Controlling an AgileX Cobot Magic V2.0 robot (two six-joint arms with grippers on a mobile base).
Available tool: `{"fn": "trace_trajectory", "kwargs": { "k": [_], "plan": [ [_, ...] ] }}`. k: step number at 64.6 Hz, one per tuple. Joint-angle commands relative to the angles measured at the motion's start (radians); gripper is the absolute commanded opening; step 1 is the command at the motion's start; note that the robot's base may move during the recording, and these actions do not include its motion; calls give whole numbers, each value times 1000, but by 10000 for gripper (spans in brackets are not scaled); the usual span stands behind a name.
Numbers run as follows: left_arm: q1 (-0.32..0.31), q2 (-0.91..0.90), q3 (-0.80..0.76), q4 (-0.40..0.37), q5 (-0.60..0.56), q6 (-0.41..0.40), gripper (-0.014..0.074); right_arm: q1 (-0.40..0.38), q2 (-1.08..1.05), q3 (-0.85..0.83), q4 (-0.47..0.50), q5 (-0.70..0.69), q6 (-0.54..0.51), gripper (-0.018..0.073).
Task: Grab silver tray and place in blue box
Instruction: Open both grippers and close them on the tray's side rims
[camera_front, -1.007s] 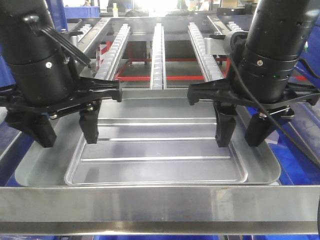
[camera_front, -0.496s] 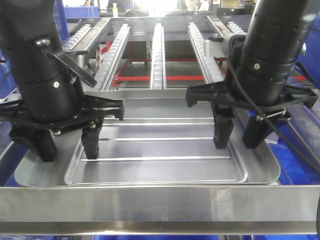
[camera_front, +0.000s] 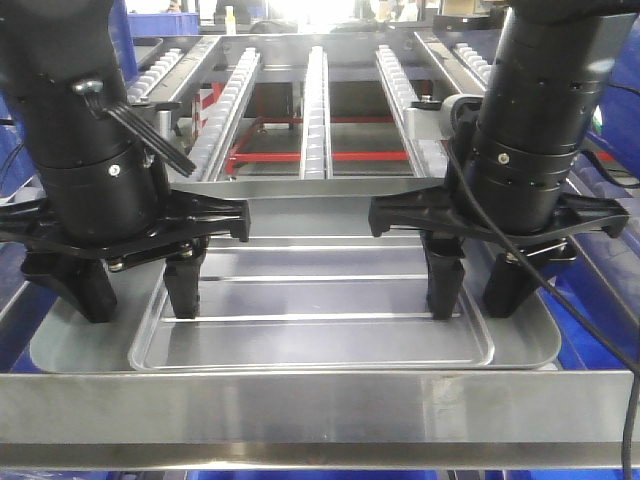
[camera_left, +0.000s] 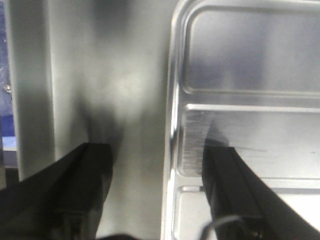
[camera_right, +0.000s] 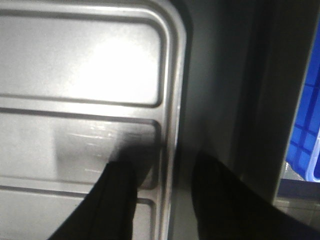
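Note:
The silver tray (camera_front: 320, 340) lies flat in front of me, its recessed panel crossed by two lengthwise ridges. My left gripper (camera_front: 133, 300) is open and low over the tray's left side. One finger stands inside the panel and the other outside its raised edge, as the left wrist view shows: left gripper (camera_left: 157, 155), tray (camera_left: 250, 125). My right gripper (camera_front: 475, 300) is open and straddles the right edge the same way, seen in the right wrist view as gripper (camera_right: 167, 167) and tray (camera_right: 75, 75). A blue box (camera_right: 306, 145) shows at the far right.
A flat steel bar (camera_front: 320, 410) runs across the front, close below the tray. Behind the tray stand roller conveyor rails (camera_front: 315, 100) over a red frame (camera_front: 330, 155). Blue surfaces flank both sides.
Both arms have come down, bringing the open fingers lower onto the tray's left and right edges. The tray has not moved.

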Motion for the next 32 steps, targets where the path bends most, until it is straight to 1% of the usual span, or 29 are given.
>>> {"fn": "trace_trajectory", "kwargs": {
  "k": [1,27,29,32],
  "plan": [
    [-7,-39,-28,17,-23,-12,316,1,-35,-26,-4,-29,3,394],
    [-7,-39,-28,17,-23,-12,314,1,-35,-26,-4,-29,3,391],
    [-7,-39,-28,17,-23,-12,307,1,-35,-26,-4,-29,3,385],
    [-7,-39,-28,17,-23,-12,279,1,-35,-26,-4,-29,3,353]
  ]
}}
